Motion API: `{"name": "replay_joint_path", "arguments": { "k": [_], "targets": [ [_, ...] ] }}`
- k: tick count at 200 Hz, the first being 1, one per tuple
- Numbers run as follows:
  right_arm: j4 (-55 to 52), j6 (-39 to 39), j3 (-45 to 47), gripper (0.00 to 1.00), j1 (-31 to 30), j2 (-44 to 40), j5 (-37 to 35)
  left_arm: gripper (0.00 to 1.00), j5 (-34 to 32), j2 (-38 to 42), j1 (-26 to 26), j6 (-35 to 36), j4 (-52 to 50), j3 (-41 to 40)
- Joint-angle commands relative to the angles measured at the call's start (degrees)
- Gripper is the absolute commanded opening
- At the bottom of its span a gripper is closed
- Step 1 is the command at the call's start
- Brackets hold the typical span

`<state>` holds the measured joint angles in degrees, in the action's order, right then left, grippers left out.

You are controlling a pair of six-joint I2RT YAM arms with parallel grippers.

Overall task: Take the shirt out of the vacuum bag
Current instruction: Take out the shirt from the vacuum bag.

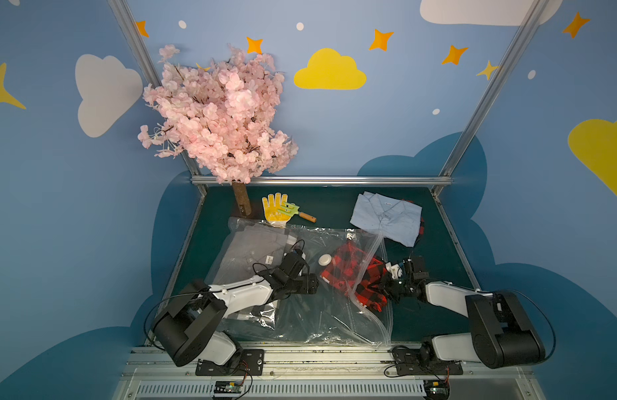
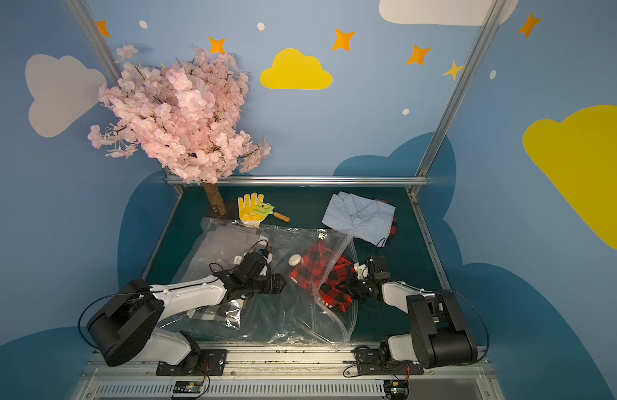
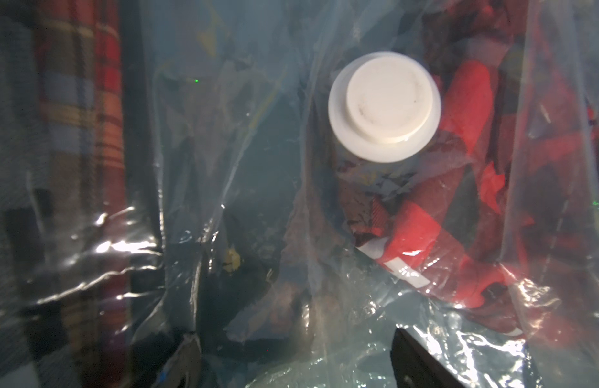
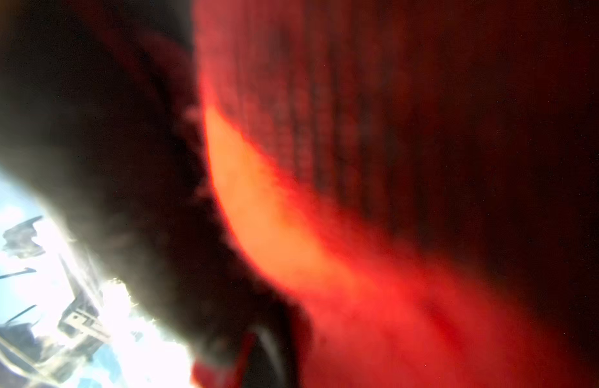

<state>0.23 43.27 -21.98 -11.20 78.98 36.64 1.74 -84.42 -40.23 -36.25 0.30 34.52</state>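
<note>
Red shirt (image 1: 345, 268) half out of the bag (image 1: 300, 311) mouth, bunched against the right hand (image 1: 384, 285); its grip cannot be told (cloth smothers its wrist view). The left hand (image 1: 310, 282) is released over the bag. If nothing pins it, the bag may drag along.

A red-and-black checked shirt (image 1: 348, 273) is pictured at the open mouth of a clear vacuum bag (image 1: 300, 315) spread on a green table (image 1: 338, 211). The right gripper (image 1: 386, 289) is buried in its folds, jaws hidden. The left gripper (image 1: 315, 284) is held over the bag, beside the white valve (image 1: 325, 259).
</note>
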Motion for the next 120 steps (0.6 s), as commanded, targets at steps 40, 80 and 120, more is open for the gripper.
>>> {"name": "replay_joint_path", "arguments": {
  "k": [40,80,120],
  "targets": [
    [-24.9,-8.0,-4.9,0.00,0.2,-13.0,-4.3,0.89,2.4,-6.4,0.7,-0.9,-8.8,-3.0],
    [-38.7,-10.8,-11.2,0.00,0.7,-21.8,-7.4,0.88,2.4,-7.6,1.4,-1.3,-8.7,-2.7],
    [-47.1,-15.7,-18.5,0.00,1.6,-26.8,-10.5,0.88,2.0,-7.2,1.6,-0.9,-9.8,-2.7]
  ]
}}
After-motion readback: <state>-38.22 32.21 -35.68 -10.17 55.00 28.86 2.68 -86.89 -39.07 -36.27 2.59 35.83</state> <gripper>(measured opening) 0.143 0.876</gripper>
